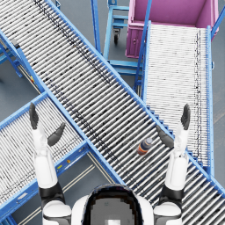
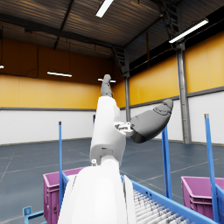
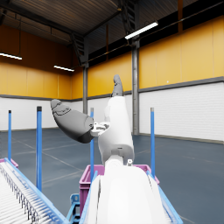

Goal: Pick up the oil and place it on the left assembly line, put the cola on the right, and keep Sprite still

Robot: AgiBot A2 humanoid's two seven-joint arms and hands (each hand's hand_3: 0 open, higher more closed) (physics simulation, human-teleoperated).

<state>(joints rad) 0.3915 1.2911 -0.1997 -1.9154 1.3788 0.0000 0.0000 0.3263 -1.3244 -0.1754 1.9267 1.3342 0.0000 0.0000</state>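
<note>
While the left hand (image 1: 42,127) and right hand (image 1: 178,130) spread fingers wide (both empty), a bottle (image 1: 144,146) sits lower right of centre. Neither touches it.

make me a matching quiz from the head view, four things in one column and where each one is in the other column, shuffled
Things:
1. left hand
2. right hand
3. bottle
4. pink bin

Places:
A. at the far end of the right line
B. on the middle line, on its rollers
C. over the left line
D. where the middle and right lines meet

Pairs: 1-C, 2-D, 3-B, 4-A
</note>
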